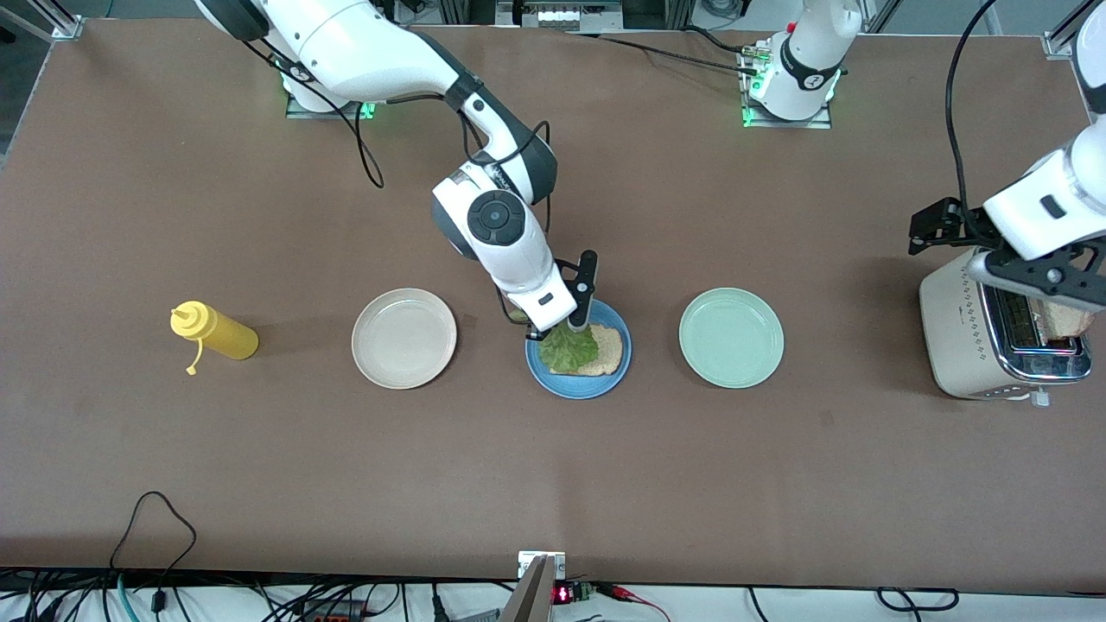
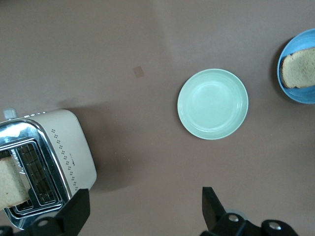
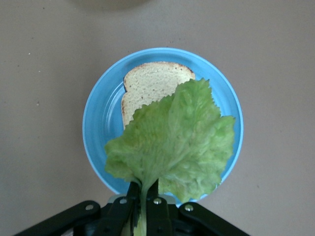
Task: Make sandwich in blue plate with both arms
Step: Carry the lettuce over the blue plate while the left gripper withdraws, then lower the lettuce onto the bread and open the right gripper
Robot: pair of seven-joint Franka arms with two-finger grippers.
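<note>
Blue plate (image 1: 543, 383), mid-table: toast slice (image 1: 607, 347) under lettuce leaf (image 1: 568, 350). Right gripper (image 3: 142, 196) above plate, jaws clamped on leaf stem. Left gripper (image 2: 142, 206) over toaster (image 1: 959, 333), toward left arm's end, jaws wide, empty.

- A wide brown table (image 1: 553, 484) fills the front view, its matte top evenly lit with only soft shadows.
- Metal frame rails (image 1: 39, 22) show at the 2 corners along the edge where the bases stand.
- A white strip runs along the edge nearest the front camera, strewn with black cables (image 1: 147, 527) (1 loops onto the tabletop).
</note>
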